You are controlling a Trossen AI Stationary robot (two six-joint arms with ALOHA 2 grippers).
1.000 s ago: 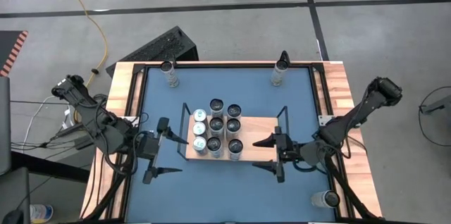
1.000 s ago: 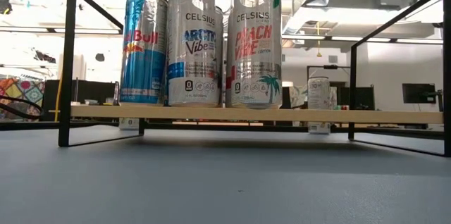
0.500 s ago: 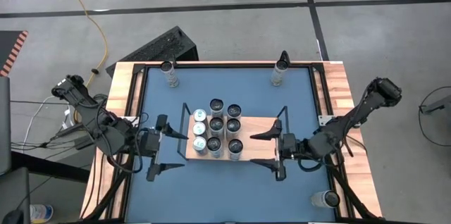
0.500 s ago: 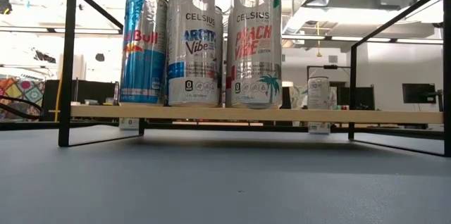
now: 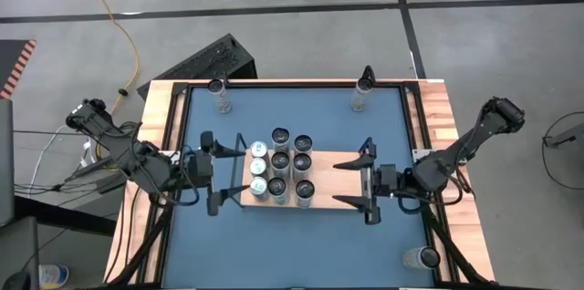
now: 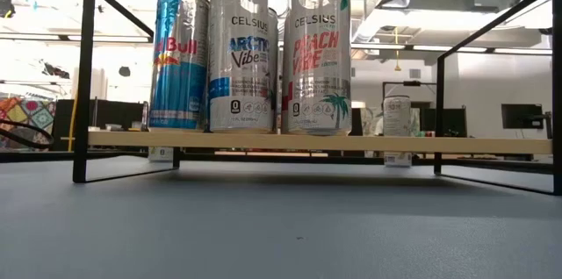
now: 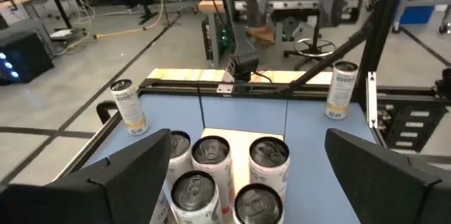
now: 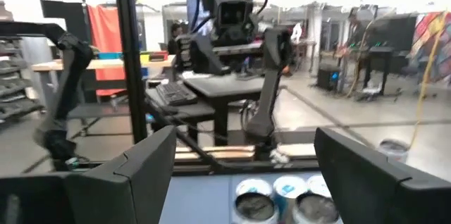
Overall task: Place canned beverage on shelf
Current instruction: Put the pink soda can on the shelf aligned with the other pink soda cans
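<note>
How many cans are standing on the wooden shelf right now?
9 cans stand on the shelf, packed toward its left end: three in the left column, three in the middle, three on the right. From above, none looks hidden.

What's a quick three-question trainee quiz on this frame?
1. True or false: the left hand holds a can.
2. The cans on the shelf cluster toward: A) the left arm's end, B) the right arm's end, C) the middle.
3. How many loose cans stand on the blue table, off the shelf?
Key: 1 false; 2 A; 3 three.
</note>
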